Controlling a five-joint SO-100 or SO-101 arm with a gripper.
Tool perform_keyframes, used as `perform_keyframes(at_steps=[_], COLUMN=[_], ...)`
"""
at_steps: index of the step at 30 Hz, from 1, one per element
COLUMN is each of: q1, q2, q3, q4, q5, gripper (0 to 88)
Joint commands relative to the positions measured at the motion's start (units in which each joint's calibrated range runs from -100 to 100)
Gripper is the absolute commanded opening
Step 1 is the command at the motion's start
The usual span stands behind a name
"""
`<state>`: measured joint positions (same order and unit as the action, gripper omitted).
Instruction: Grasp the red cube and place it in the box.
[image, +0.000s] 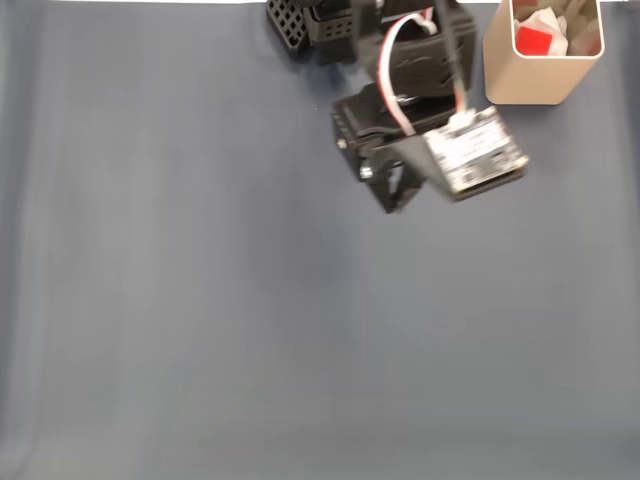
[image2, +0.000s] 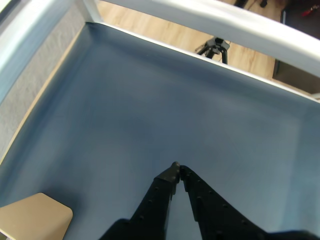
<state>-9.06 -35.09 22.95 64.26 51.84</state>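
The red cube (image: 534, 41) lies inside the tan box (image: 540, 75) at the top right of the fixed view, among whitish pieces. In the wrist view a corner of the box (image2: 32, 219) shows at the bottom left. My gripper (image2: 177, 168) is shut, its black fingertips touching with nothing between them, held above the dark blue mat. In the fixed view the arm's black body (image: 400, 150) sits left of the box and below it, apart from it; the fingers show below the wrist, left of its camera board.
A dark blue-grey mat (image: 250, 330) covers the table. The arm's black base (image: 320, 25) stands at the top centre of the fixed view. In the wrist view a white rail (image2: 210, 20) and wooden floor with a tripod (image2: 215, 47) lie beyond the mat's far edge.
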Motion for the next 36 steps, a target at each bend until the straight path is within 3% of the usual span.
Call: perform_keyframes(at_steps=[1, 11, 36], q1=[3.3, 8.7, 11.2], q2=[-2.7, -7.8, -38.3], q3=[0.9, 12.5, 51.7], q4=[-2.0, -8.0, -15.0], q5=[-0.4, -0.8, -3.5], gripper=[0.2, 0.2, 0.2])
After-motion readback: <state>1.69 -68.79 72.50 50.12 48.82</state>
